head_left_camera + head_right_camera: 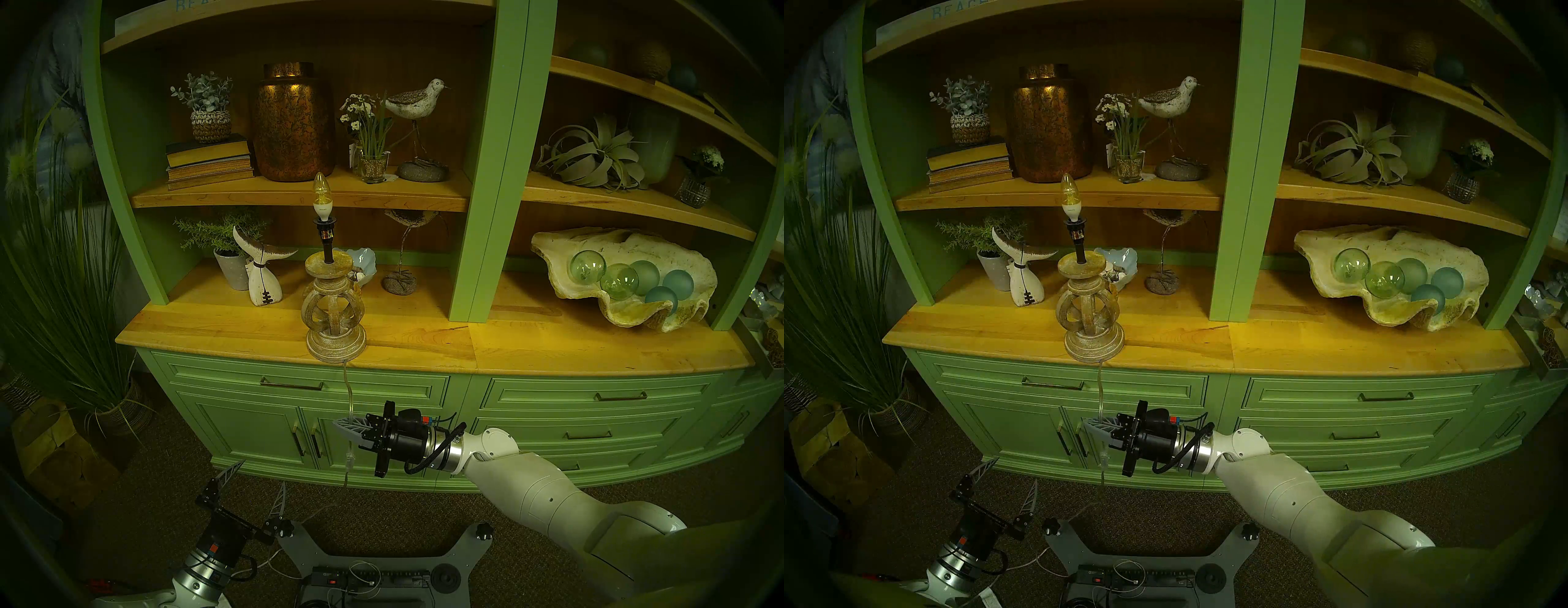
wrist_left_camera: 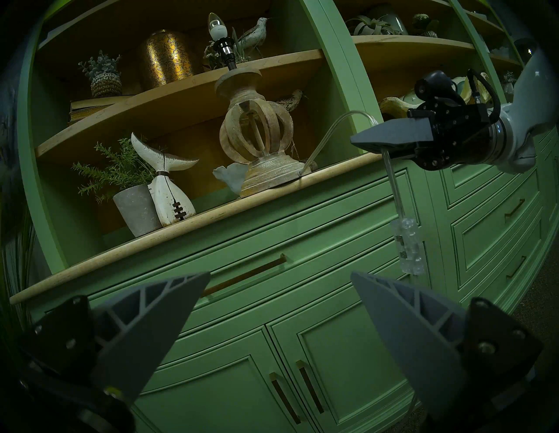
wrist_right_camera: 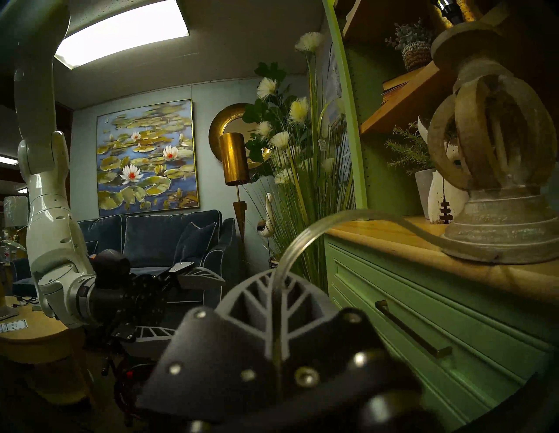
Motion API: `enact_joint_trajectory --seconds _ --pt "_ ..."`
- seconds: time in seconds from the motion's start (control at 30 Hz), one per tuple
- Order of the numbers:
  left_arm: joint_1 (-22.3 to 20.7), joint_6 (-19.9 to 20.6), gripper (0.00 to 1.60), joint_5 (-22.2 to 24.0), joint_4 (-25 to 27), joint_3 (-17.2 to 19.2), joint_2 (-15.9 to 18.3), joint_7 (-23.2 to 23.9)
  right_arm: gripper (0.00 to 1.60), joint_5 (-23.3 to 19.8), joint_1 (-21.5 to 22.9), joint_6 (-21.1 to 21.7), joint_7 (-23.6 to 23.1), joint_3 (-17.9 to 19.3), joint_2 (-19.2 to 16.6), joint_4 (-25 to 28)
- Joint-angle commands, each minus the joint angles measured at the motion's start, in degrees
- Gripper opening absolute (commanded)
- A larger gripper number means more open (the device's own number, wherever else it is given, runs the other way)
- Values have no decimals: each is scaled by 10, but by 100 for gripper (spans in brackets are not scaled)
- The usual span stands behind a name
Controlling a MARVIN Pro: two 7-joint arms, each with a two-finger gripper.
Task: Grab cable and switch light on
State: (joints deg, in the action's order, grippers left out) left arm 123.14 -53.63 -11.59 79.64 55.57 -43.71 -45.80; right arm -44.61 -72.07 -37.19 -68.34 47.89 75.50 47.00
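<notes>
The lamp (image 1: 335,297) stands straight up at the front edge of the wooden bench (image 1: 551,344), above the right claw (image 1: 345,429). It has a pale wooden ball base with gaps, a black stem and a bare pointy bulb that is not lit. Its thin clear cable (image 1: 349,395) hangs down over the edge and is pinched in that claw. The small clear switch (image 1: 349,459) dangles just below the claw.

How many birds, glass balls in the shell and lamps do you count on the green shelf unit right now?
Birds: 2
Glass balls in the shell: 5
Lamp: 1
Total: 8
</notes>
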Motion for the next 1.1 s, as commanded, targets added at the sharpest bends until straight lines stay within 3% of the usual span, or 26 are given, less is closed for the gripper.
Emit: enact_joint_trajectory --seconds 0.0,1.07 --pt "-2 -2 160 -1 8 1 -1 0 0 -9 33 -26 -25 6 24 -4" --pt "-3 -1 160 -1 9 -1 0 -2 0 -36 50 -62 -9 -37 20 -13"
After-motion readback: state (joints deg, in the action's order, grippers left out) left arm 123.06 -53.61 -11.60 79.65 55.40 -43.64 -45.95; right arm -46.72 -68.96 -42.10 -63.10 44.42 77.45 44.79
